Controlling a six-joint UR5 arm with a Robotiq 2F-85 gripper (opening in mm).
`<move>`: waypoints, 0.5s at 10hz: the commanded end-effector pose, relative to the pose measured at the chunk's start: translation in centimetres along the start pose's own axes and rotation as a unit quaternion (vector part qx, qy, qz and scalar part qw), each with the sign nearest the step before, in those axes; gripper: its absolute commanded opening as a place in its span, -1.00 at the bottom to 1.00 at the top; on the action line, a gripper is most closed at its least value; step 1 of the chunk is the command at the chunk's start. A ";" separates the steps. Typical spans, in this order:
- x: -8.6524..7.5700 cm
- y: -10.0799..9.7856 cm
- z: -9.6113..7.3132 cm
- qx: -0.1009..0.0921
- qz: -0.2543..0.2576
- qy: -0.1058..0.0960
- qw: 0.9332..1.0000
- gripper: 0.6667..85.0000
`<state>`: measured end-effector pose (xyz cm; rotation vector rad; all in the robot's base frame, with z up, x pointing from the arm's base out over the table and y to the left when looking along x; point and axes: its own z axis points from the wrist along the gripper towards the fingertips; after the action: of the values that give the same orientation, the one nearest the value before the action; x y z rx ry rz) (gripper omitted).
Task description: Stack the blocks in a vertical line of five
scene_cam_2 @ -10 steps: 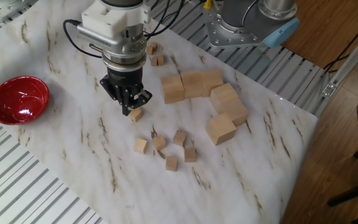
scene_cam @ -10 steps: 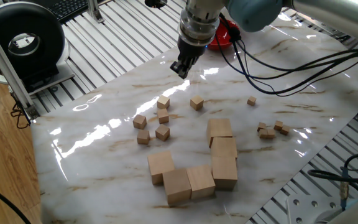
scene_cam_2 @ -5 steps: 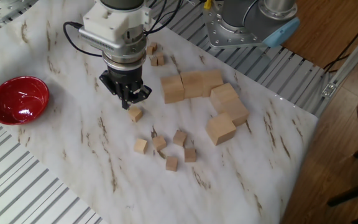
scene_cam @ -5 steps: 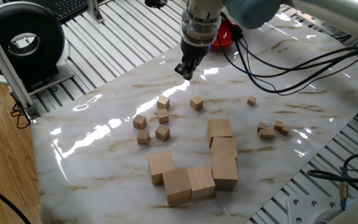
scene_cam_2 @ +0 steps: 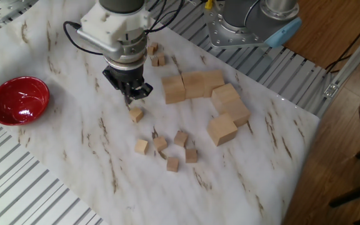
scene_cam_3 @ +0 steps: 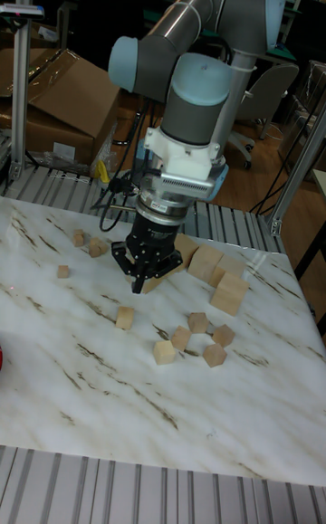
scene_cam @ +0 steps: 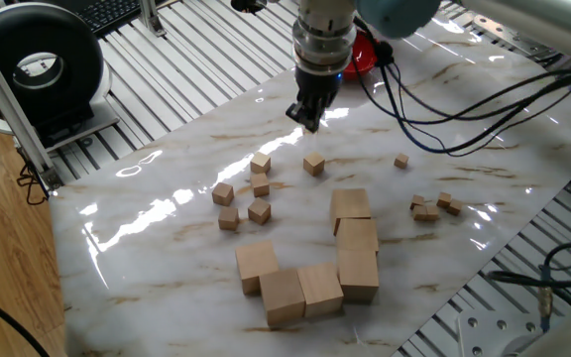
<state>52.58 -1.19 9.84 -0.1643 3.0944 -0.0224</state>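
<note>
Hovering gripper above lone block | jaws near-closed, empty | tips blurred, gap hard to judge

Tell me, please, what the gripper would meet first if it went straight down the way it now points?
Probably the lone small block. The gripper hangs roughly over the lone small block, though depth is hard to judge.

Marble-look table w/ small blocks, large cubes, tiny cubes, red bowl.
</note>
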 end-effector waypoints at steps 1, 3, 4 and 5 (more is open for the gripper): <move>-0.6 -0.4 2.2 -0.029 0.038 0.022 0.999 -0.99; -0.9 -0.5 2.8 -0.030 0.036 0.028 0.999 -0.99; -1.3 -0.2 3.2 -0.037 0.018 0.027 0.999 -0.99; -1.9 0.3 4.0 -0.038 -0.011 0.025 0.999 -0.99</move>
<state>53.61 -1.37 7.16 -0.1256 3.1472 0.0524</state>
